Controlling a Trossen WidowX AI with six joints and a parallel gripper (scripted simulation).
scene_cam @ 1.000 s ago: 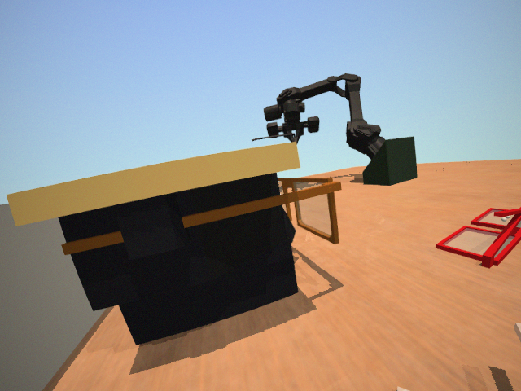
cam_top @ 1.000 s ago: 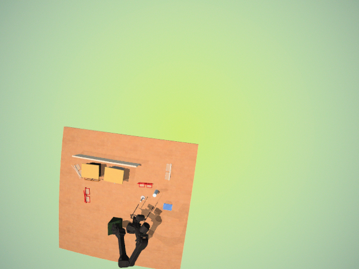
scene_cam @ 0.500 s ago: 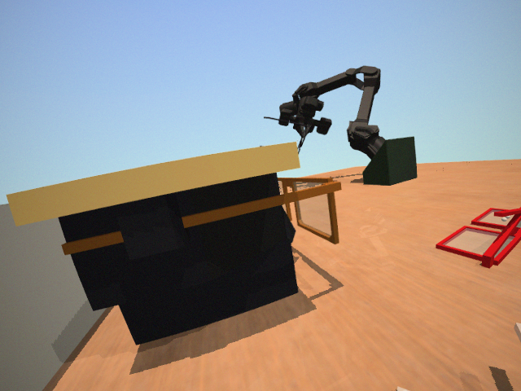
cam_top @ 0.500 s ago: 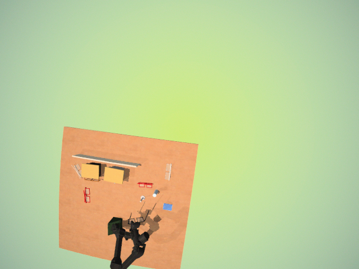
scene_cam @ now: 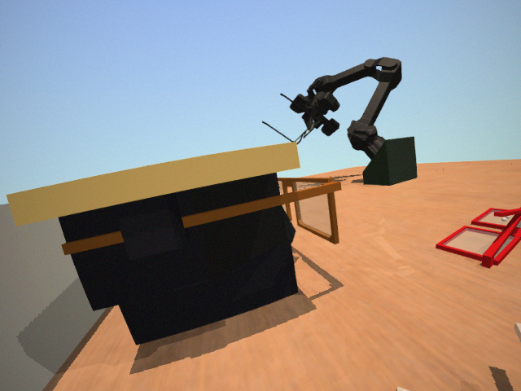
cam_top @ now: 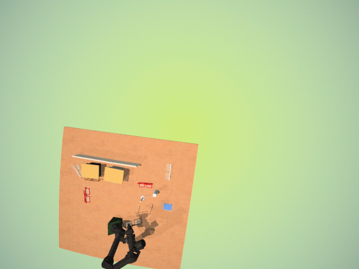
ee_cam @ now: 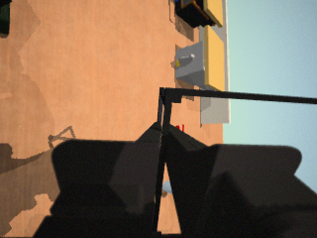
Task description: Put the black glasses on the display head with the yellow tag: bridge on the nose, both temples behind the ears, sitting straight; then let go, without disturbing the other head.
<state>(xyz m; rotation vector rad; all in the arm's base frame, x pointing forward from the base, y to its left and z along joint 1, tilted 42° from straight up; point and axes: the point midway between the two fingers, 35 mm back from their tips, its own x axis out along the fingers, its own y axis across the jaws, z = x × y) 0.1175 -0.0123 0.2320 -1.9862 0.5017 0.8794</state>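
Observation:
My gripper (cam_top: pixel 129 227) (scene_cam: pixel 308 124) (ee_cam: pixel 160 127) is shut on the black glasses (cam_top: pixel 137 221) (scene_cam: pixel 275 129) (ee_cam: pixel 238 95) and holds them high above the table, close to the arm's green base (cam_top: pixel 114 226) (scene_cam: pixel 391 161). The thin temples stick out away from the fingers. Two display heads with yellow tops stand at the far left. The black head (cam_top: pixel 95 165) (scene_cam: pixel 181 261) (ee_cam: pixel 195 12) wears brown glasses (scene_cam: pixel 315 210). The grey head (cam_top: pixel 118 168) (ee_cam: pixel 190 66) beside it is bare. I cannot tell the tags apart. Both heads are far from my gripper.
A grey wall panel (cam_top: pixel 105 159) stands behind the heads. Red glasses (cam_top: pixel 145 184) (cam_top: pixel 87 195) (scene_cam: pixel 475 239) lie on the wooden table (cam_top: pixel 87 139). Pale glasses (cam_top: pixel 169 170), two small white cylinders (cam_top: pixel 156 193) (cam_top: pixel 142 198) and a blue pad (cam_top: pixel 167 206) lie toward the right.

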